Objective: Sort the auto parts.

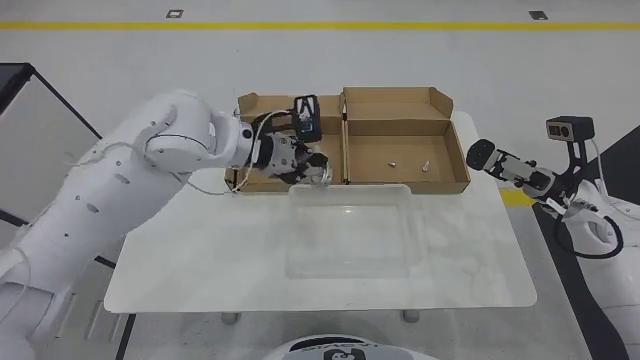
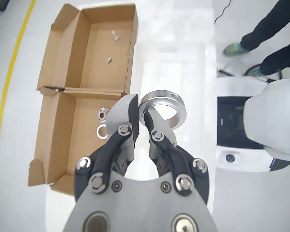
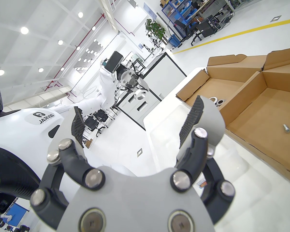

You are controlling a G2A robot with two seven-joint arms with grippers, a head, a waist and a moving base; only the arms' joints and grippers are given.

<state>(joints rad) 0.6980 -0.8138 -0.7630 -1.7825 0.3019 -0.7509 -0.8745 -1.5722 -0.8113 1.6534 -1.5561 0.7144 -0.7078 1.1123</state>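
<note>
My left gripper [image 2: 141, 108] is shut on the rim of a silver metal collar ring [image 2: 164, 107], held in the air over the edge between the left cardboard box [image 2: 62, 131] and the clear tray [image 1: 350, 232]. In the top view this gripper [image 1: 316, 168] is at the left box's near right corner. Two small silver parts [image 2: 102, 121] lie in the left box. Two bolts [image 2: 115, 35] lie in the right box [image 1: 405, 150]. My right gripper [image 3: 137, 119] is open with nothing between its fingers, off the table's right edge [image 1: 497, 165].
The two cardboard boxes stand side by side at the back of the white table [image 1: 200, 260], flaps up. The clear plastic tray sits in the middle in front of them. A person's legs [image 2: 263, 34] stand on the floor on the near side of the table.
</note>
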